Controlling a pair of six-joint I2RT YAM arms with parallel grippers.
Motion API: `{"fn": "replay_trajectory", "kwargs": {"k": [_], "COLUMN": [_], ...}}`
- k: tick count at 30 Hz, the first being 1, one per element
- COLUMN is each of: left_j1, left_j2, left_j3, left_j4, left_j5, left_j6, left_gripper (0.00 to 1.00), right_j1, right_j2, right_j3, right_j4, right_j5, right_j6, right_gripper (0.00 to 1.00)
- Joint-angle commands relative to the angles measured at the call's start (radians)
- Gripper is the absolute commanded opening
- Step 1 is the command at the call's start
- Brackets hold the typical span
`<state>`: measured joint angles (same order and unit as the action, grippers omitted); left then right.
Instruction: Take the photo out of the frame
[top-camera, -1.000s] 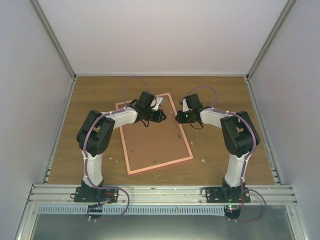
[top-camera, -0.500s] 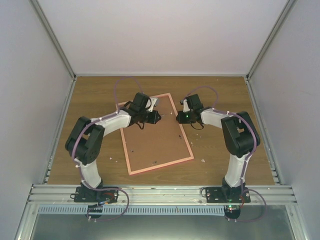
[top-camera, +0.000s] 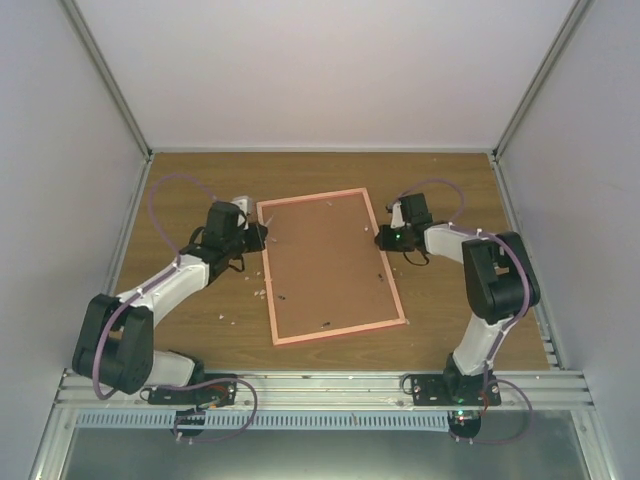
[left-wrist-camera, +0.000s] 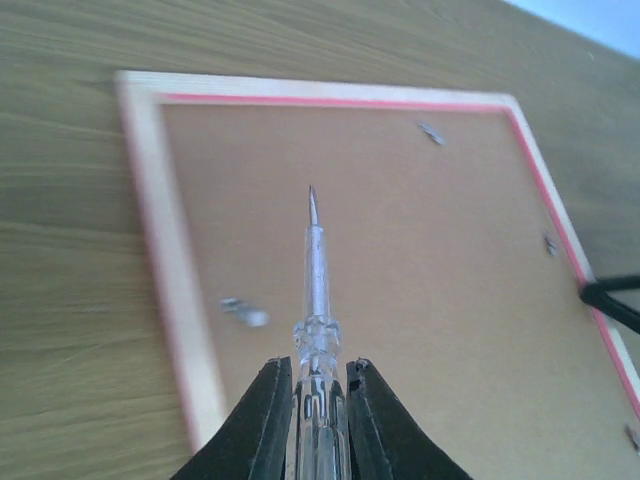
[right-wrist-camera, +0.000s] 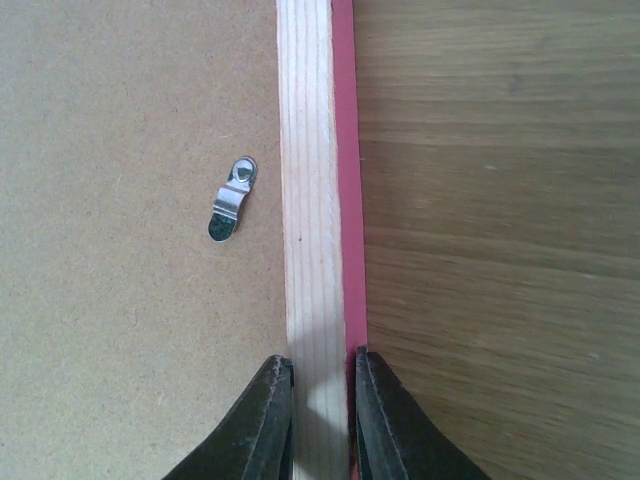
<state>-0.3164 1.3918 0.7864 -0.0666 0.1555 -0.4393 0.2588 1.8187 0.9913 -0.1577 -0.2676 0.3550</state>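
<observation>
Near edge first: the near rail of the frame (top-camera: 340, 332) now sits further to my right and squarer to me than a second ago. The whole frame has slid and turned on the counter (top-camera: 200, 190), back side up. A few pale scraps (top-camera: 260, 293) lie just beside its left rail. My right pincer (right-wrist-camera: 320, 375) is narrow and clamped across the right rail, one finger on the bare wood side and one on the pink edge. It has kept that hold throughout, so I judge it did the dragging. Just beyond its fingers a small metal clip (right-wrist-camera: 231, 200) lies wholly on the backing board (right-wrist-camera: 130, 300), touching no part of the rail. It looks turned free, though I cannot be sure. My left arm has swung out from above the board to the left side. The left pincer (left-wrist-camera: 318, 410) is closed on a clear-handled screwdriver (left-wrist-camera: 316, 270), whose tip hangs over the board without clearly touching it. Another clip (left-wrist-camera: 243, 313) lies near the left rail and one more (left-wrist-camera: 431, 132) near the far rail. The photo is not in view; I take it to be under the board, still inside the frame. Reading: the frame is repositioned and steadied, and the board is not yet lifted. Next step is probably prying the board up or turning the remaining clips.
</observation>
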Motion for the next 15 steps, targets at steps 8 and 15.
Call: {"fn": "replay_trajectory", "kwargs": {"k": [8,15], "left_j1": [0.282,0.452], "left_j2": [-0.168,-0.139], "left_j3": [-0.312,-0.436], "left_j4": [0.351,0.569], "left_j5": [0.119,0.274], "left_j6": [-0.228,-0.324], "left_gripper": [0.00,0.00], "right_j1": [-0.072,-0.072], "right_j2": [-0.093,-0.121], "right_j3": [-0.087,-0.116], "right_j4": [0.079,0.103], "right_j5": [-0.048,-0.077], "right_j6": [-0.020,-0.032], "right_gripper": [0.14,0.25]}}
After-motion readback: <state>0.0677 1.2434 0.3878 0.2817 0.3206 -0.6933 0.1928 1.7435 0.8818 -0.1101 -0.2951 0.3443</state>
